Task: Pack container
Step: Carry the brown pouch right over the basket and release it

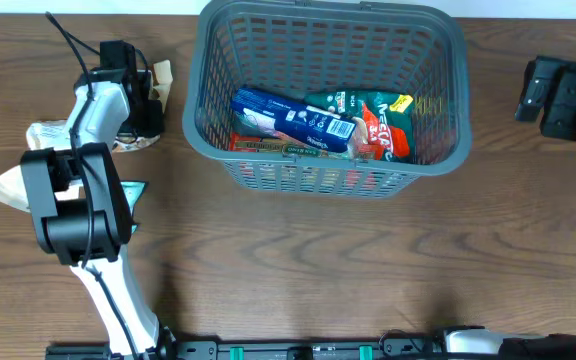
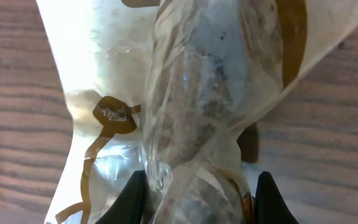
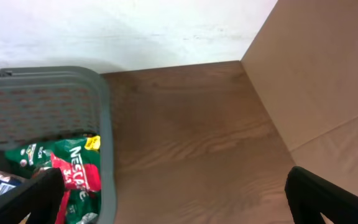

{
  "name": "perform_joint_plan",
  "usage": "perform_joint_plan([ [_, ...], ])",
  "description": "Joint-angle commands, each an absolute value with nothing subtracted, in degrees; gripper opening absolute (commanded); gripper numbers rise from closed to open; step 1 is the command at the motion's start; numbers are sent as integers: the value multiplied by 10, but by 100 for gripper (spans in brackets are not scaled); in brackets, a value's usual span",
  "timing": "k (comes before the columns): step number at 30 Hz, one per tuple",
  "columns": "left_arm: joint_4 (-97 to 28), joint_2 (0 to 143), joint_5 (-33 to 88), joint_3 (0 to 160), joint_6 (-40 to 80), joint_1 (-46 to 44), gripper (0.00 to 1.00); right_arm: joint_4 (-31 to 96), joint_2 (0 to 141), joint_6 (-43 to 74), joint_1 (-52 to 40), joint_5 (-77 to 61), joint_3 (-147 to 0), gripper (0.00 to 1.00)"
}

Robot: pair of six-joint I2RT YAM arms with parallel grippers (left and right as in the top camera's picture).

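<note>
Far edge of table [image 1: 368, 260], centre: container [image 1: 318, 175] w/ snack pkts [image 1: 313, 125]. Only L wrist cam shows left gripper [image 2: 201, 199] pinching clear brown-trimmed packet [image 2: 191, 93]; overhead hides grip. Right gripper [image 3: 173, 205] wide open, empty.

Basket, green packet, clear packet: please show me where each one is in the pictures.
basket [image 1: 204, 100], overhead view, on its left wall.
green packet [image 1: 353, 105], overhead view, on its top face.
clear packet [image 2: 197, 93], left wrist view, on its twisted middle.
</note>
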State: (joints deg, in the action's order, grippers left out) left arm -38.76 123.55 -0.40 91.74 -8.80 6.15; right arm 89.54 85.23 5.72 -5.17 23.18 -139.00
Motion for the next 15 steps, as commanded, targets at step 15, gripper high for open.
perform_joint_plan([
  [15,-409,999,-7,938,11,61,6,897,854,66,-49,240,-1393,99],
])
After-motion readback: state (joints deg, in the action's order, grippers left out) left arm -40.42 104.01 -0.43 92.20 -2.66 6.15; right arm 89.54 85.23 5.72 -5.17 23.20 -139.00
